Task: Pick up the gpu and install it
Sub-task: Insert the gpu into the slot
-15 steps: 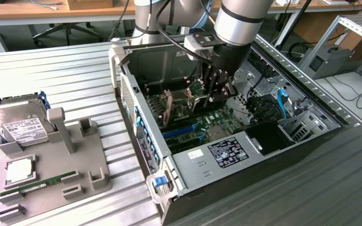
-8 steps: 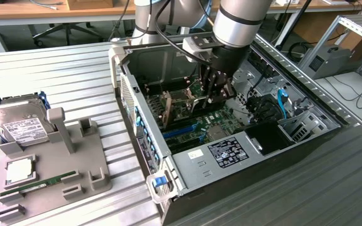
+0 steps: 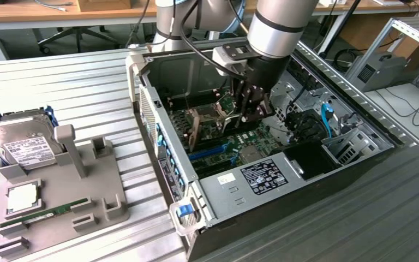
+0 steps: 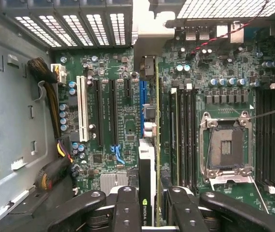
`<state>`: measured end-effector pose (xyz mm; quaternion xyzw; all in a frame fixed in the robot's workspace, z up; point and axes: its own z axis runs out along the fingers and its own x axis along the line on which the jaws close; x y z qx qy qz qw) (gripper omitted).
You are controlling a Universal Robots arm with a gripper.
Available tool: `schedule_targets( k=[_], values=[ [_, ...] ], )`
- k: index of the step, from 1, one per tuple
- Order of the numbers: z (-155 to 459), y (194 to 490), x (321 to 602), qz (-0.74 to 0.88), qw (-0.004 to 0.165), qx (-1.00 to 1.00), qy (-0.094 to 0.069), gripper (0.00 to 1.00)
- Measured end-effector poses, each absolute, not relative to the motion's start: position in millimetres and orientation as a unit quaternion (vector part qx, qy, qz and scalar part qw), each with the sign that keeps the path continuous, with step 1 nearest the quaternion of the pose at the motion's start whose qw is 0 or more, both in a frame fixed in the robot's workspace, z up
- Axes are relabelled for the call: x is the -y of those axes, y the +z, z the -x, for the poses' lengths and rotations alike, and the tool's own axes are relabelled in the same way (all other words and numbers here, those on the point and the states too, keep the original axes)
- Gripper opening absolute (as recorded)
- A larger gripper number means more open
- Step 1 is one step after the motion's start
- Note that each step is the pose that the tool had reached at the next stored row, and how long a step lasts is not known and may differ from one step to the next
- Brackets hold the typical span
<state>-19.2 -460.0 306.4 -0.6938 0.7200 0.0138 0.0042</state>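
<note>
Black fingers on the arm reach deep into an open computer case and pinch the gpu between them, one finger on each face. The card is seen edge-on, with a maker's label showing at the grip. The pick-up part of the job looks finished, because the card is off the table and inside the case. It runs straight out from the fingers along a blue slot on the motherboard, and its far end points toward the vented rear wall, so it appears lined up for insertion. The card hides its own contact line, so it is unclear whether its lower edge sits in the slot, touches it or hangs above it. The install is best judged unfinished. Near the card, off to one side of the fingers, an open processor socket stands empty. Well apart from the fingers, outside the case, a grey holder on the table carries a hard drive and a memory stick. In the exterior view the arm and its wrist block hide most of the card, and its metal end bracket cannot be made out.
</note>
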Motion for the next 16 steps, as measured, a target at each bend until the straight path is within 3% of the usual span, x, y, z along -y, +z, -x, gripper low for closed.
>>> schedule_targets(
  k=[16],
  values=[
    [28, 290, 461, 0.697, 0.004, -0.717, 0.014, 0.27]
  ],
)
